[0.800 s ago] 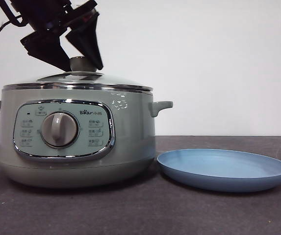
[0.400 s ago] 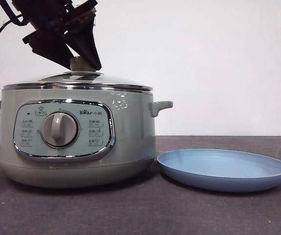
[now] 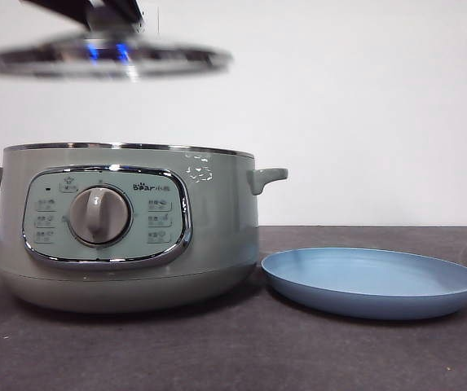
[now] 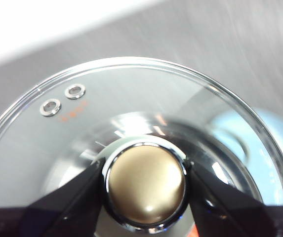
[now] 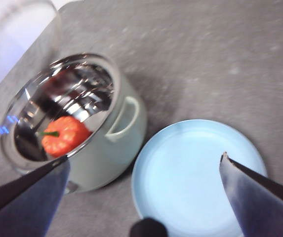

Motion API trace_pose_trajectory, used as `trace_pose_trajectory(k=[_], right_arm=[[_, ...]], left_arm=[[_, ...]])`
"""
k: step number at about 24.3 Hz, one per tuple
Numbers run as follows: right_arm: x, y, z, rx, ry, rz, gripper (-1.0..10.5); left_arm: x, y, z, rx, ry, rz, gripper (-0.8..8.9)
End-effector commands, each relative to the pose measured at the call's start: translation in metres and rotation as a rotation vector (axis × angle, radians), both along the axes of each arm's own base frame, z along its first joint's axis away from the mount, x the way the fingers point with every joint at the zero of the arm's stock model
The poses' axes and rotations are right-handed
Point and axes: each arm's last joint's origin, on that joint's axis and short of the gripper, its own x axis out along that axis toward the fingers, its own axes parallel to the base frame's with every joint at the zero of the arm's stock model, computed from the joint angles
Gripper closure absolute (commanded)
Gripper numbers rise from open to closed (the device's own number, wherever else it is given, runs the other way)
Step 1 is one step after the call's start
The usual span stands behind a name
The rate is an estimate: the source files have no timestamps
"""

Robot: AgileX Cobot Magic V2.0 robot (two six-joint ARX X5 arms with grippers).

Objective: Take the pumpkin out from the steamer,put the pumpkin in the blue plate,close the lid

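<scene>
The round clear glass lid with its chrome rim [image 3: 103,61] hangs level and blurred high above the large pale sage-green steamer pot [image 3: 127,228], with a wide band of open air between the lid's edge and the pot's bare chrome rim. The left gripper [image 4: 145,182] has its two black jaws clenched on either side of the lid's rounded knob [image 4: 146,183]. In the right wrist view the small orange-red ribbed pumpkin with a green stem [image 5: 64,136] sits inside the steamer's shiny inner bowl, close to the wall on the side of the handle. The wide matte light-blue plate [image 3: 372,281] lies on the dark grey tabletop [image 3: 233,350] just beside the steamer, its rim close to the pot's base. The right gripper [image 5: 143,168] hovers high over the plate, jaws spread wide and holding nothing.
</scene>
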Motion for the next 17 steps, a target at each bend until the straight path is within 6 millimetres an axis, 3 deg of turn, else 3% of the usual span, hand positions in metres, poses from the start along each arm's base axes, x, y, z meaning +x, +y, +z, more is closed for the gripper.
trace_pose_trajectory(k=[1, 8, 17], right_arm=[[0.013, 0.016, 0.000, -0.007, 0.033, 0.065, 4.4], [0.050, 0.077, 0.007, -0.066, 0.133, 0.262, 4.3], [0.097, 0.183, 0.029, -0.328, 0.265, 0.444, 3.4]], left_arm=[[-0.022, 0.013, 0.027, -0.019, -0.132, 0.068, 8.22], [-0.079, 0.048, 0.055, -0.011, -0.287, 0.271, 8.22], [-0.147, 0.090, 0.069, 0.064, -0.438, 0.567, 8.22]])
